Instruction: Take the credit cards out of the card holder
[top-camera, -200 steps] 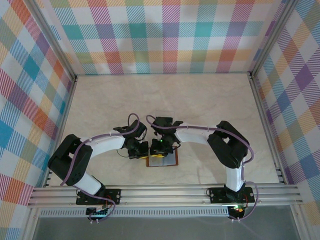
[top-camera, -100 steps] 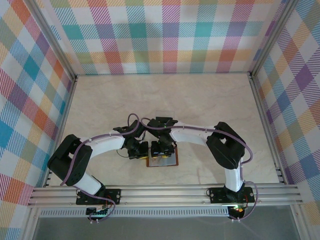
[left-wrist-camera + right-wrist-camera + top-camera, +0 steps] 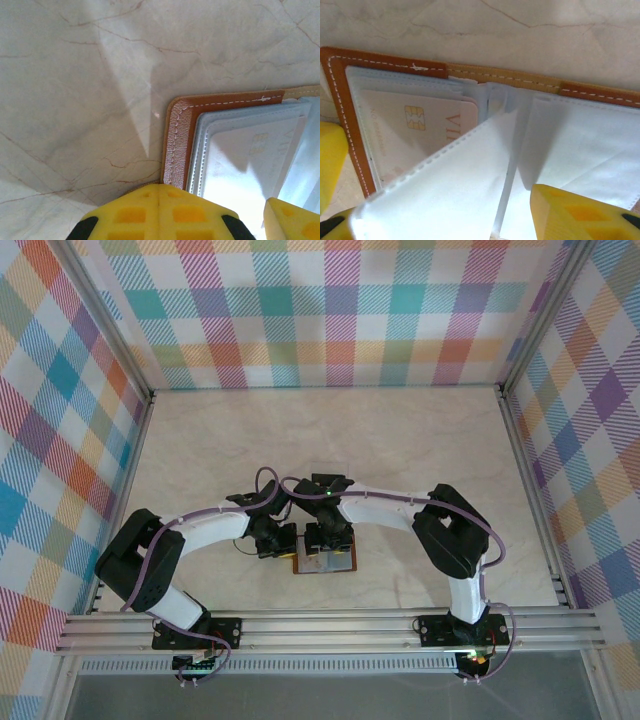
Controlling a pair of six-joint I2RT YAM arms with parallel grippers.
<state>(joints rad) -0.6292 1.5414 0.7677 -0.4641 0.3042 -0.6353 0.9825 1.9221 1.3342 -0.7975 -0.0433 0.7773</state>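
Card holder (image 3: pixel 177 131) lies open; right jaws spread wider, left jaws still pressed together.

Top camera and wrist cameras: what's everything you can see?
Card holder: one, tan-brown leather, lying open on the table by the arms.
Credit card: one seen, cream-white with a gold chip, tucked in one holder pocket.
Clear sleeves: several, pale blue, fanned up at the holder's middle.
Table: one, cream marble.
Walls: three, rainbow plaid, around the table.
Arms: two, white and black, reaching to the holder.
Left pincer: yellow, shut, at the holder's edge.
Right pincer: yellow, open, over the sleeves.
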